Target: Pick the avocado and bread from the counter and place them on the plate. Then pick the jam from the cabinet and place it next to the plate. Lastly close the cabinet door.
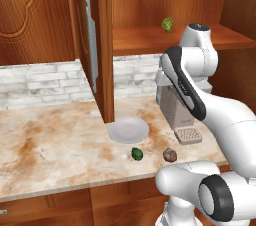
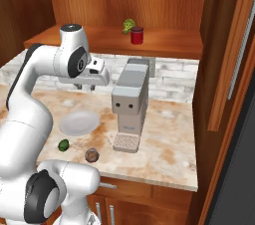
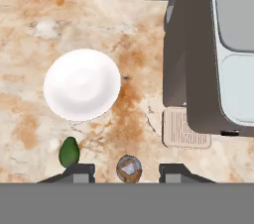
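The white plate (image 1: 128, 130) (image 2: 78, 122) (image 3: 82, 84) lies on the marble counter (image 1: 50, 145). In front of it sit the dark green avocado (image 1: 136, 154) (image 2: 63, 145) (image 3: 69, 152) and the brown bread (image 1: 170, 155) (image 2: 91, 156) (image 3: 129, 167), both on bare counter. My gripper (image 2: 85, 88) (image 3: 126, 171) hangs high above them, pointing down, open and holding nothing. In the hand view the bread shows far below, between the fingertips. The red jam (image 2: 137, 35) stands on the shelf of the open cabinet (image 2: 164, 45). The cabinet door (image 1: 95, 45) stands swung out, edge-on, above the plate.
A grey coffee machine (image 1: 175, 115) (image 2: 130, 99) (image 3: 198, 69) stands right of the plate, its drip grille near the bread. A yellow-green leafy item (image 1: 168, 24) (image 2: 129, 25) sits beside the jam. Another door (image 2: 234, 45) stands open at the right. A brick backsplash runs behind.
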